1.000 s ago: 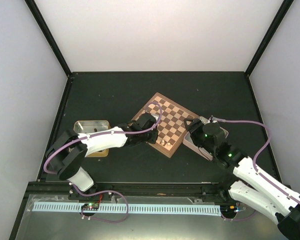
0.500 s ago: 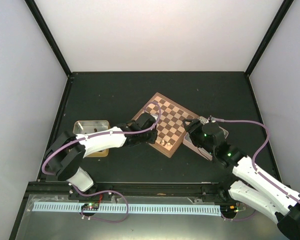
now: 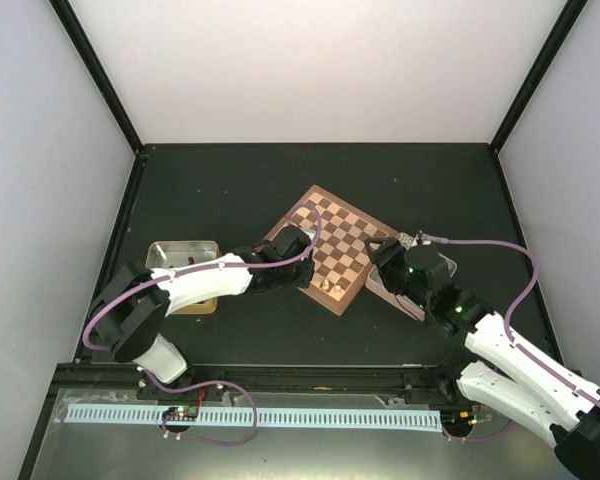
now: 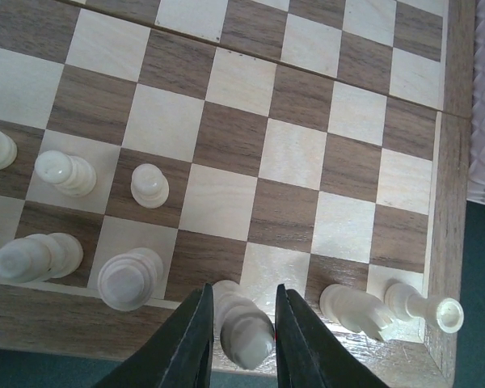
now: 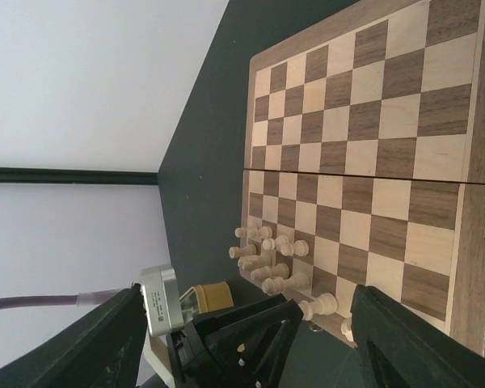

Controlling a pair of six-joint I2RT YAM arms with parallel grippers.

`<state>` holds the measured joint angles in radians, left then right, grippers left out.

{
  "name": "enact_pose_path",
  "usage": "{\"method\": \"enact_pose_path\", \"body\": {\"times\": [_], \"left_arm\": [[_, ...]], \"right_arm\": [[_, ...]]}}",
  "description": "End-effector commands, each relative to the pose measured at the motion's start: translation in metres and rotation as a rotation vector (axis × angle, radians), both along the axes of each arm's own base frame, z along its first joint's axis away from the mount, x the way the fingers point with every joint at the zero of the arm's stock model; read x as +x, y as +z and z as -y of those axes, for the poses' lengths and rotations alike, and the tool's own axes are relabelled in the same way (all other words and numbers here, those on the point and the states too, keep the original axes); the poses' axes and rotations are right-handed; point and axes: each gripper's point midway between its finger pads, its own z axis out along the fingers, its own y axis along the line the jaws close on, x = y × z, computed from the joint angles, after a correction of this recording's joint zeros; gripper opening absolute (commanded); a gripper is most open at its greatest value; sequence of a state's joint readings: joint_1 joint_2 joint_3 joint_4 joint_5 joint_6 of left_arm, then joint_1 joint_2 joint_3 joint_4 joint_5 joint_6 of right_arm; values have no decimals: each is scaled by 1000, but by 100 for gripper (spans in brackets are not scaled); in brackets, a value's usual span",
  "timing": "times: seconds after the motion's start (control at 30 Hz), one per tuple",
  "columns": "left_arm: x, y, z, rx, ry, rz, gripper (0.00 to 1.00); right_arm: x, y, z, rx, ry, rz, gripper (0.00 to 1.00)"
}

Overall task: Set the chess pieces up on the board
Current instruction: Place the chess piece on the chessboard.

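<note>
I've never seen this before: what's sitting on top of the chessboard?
Pale chess pieces cluster along one edge of the board; one piece stands between the fingers of the left gripper. From overhead, the left arm covers part of that edge.

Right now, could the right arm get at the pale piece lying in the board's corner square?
Probably yes. The right gripper is open near another corner of the board, and nothing stands between it and the corner piece. The left gripper, around the piece two squares away, may crowd it.

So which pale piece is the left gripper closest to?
The piece sitting between the left gripper's fingers, in the board's edge row; every other piece is outside them.
</note>
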<state>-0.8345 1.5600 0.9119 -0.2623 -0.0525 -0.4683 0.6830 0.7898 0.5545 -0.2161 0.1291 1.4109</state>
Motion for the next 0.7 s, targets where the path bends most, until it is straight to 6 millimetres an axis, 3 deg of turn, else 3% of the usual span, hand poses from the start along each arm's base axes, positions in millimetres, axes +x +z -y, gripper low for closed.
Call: {"method": "enact_pose_path", "body": {"times": [0.0,0.2,0.43,0.67], "left_arm": [[9,2,5,5,4,14,24],[10,8,5,-2,8,24,23],[12,12,4,0,2,45,12],[18,13,5,7,-5,83,12]], "right_arm": [[2,8,1,5,-5,34,70],[1,7,3,2,-8,34,70],[1,7,5,-3,-17,36,70],[1,3,4,9,-15,30,70]]}}
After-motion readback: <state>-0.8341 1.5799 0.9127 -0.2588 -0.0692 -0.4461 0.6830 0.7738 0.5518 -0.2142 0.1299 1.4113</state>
